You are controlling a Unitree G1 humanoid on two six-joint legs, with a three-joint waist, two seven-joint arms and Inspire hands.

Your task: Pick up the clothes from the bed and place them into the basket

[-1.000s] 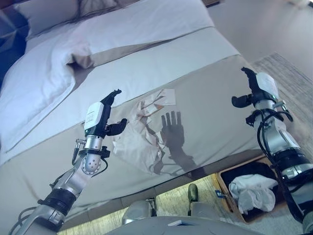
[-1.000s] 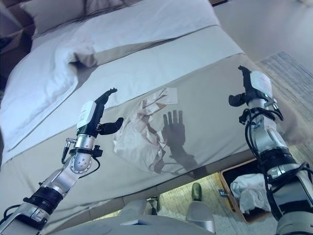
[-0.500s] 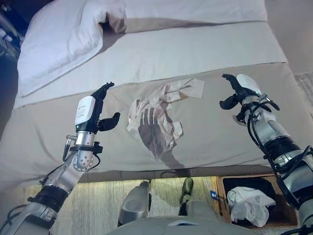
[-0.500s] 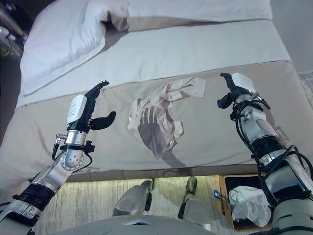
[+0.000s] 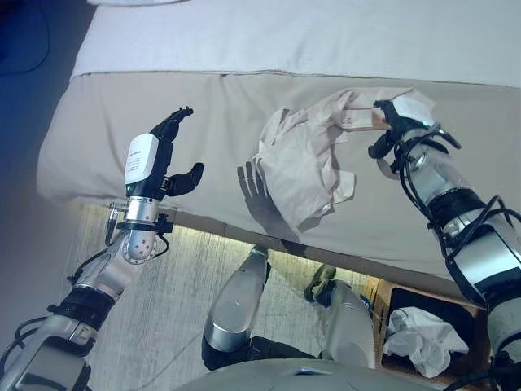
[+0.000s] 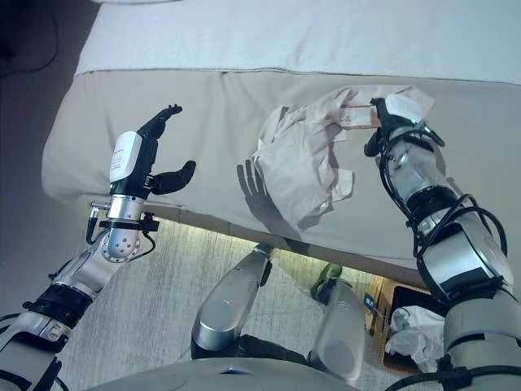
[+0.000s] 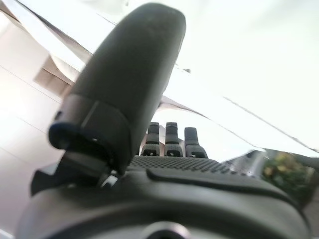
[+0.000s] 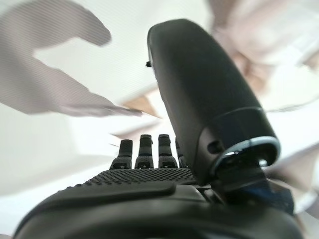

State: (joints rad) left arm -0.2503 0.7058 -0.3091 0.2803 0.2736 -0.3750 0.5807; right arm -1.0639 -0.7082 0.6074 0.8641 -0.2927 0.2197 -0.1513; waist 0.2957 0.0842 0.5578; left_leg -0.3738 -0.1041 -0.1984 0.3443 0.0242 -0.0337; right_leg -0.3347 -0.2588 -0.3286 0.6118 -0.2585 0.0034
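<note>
A crumpled pale beige garment (image 5: 309, 159) lies on the bed's beige cover (image 5: 163, 106), near the front edge. My right hand (image 5: 392, 130) is open at the garment's far right corner, its fingers over the cloth there. Its wrist view shows the thumb (image 8: 199, 94) and straight fingers, with pale cloth past them. My left hand (image 5: 159, 159) is open and empty, raised to the left of the garment and apart from it, over the bed's edge. The basket (image 5: 384, 303) stands on the floor at lower right with white clothes (image 5: 419, 338) in it.
A white sheet (image 5: 285, 32) covers the bed beyond the beige cover. A striped rug (image 5: 163, 309) lies on the floor in front of the bed. The bed's left corner (image 5: 53, 163) drops off beside my left arm.
The camera has swung, so the whole picture has shifted. My right hand has closed in on the garment's right corner from beside it. My left hand stays raised and open.
</note>
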